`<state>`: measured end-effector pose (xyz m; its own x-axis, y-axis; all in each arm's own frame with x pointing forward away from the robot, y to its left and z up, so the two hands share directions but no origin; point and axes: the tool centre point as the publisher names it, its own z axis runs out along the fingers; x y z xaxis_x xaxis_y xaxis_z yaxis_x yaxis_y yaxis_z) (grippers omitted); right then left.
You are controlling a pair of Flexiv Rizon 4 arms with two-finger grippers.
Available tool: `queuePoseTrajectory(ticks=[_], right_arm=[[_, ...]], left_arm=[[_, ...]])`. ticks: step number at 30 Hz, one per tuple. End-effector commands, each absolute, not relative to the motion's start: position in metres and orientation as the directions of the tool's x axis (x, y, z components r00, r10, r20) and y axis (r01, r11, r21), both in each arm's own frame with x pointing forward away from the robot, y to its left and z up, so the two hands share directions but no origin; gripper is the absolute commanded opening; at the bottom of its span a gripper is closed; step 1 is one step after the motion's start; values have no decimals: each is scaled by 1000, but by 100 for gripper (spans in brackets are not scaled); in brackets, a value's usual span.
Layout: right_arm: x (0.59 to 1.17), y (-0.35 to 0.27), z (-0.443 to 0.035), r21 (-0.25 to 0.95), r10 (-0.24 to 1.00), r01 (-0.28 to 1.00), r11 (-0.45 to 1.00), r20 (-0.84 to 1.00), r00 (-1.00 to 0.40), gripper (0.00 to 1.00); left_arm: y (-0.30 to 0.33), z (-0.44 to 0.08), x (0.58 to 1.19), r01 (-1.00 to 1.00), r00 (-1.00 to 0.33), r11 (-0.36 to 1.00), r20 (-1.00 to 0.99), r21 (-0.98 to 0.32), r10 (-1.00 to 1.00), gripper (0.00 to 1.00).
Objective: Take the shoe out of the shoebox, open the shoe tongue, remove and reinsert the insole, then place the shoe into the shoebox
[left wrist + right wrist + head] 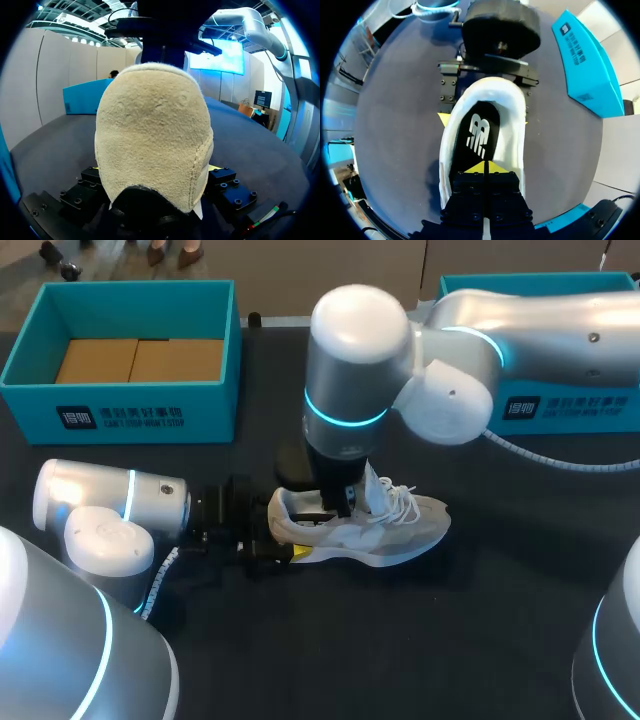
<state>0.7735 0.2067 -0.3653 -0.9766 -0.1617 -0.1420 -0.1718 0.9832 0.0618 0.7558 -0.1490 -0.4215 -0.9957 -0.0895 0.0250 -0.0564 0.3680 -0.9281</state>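
Shoe (pixel 365 530) stands sole-down on the dark worktop (pixel 470 640), out of the teal shoebox (pixel 120 400), which sits well behind its heel end. Heel is fuzzy beige suede; the laces are white. Left pincer (pixel 282 538) clamps the heel from both sides. Right pincer (pixel 484 169) is down in the shoe's opening, yellow tips pressed together over the black insole (pixel 472 145), which has a white logo. Black print on the shoebox wall. Second teal box (pixel 560 350) behind the toe. Open worktop in front of the shoe.

A dark matte table (pixel 500 640) spreads across the whole scene
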Motion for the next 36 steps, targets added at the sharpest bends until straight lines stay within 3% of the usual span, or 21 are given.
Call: queuePoseTrajectory(ticks=[1, 12, 13, 14, 15, 18, 32, 36], right_arm=[[772, 210, -376, 55, -169, -176, 983, -122, -978, 0], [774, 197, -380, 30, -120, -125, 992, -133, -984, 0], [775, 197, -381, 30, -119, -124, 992, -132, -984, 11], [775, 196, -381, 30, -118, -123, 992, -131, -984, 11], [776, 197, -383, 33, -117, -123, 992, -129, -985, 29], [779, 199, -385, 36, -121, -126, 991, -128, -984, 34], [784, 204, -411, 46, -147, -150, 988, -64, -987, 32], [780, 204, -418, 49, -152, -154, 987, -38, -988, 23]], left_arm=[[-150, -423, 757, -57, -996, 370, 26, -927, -89, 0], [-150, -423, 757, -57, -996, 370, 26, -927, -89, 0], [-150, -423, 757, -57, -996, 370, 26, -927, -89, 0], [-150, -423, 757, -57, -996, 370, 26, -927, -89, 0], [-150, -423, 757, -57, -996, 370, 26, -927, -89, 0], [-150, -423, 757, -57, -996, 370, 26, -927, -89, 0], [-150, -423, 757, -57, -996, 370, 26, -927, -89, 0], [-150, -423, 757, -57, -996, 370, 26, -927, -89, 0]])
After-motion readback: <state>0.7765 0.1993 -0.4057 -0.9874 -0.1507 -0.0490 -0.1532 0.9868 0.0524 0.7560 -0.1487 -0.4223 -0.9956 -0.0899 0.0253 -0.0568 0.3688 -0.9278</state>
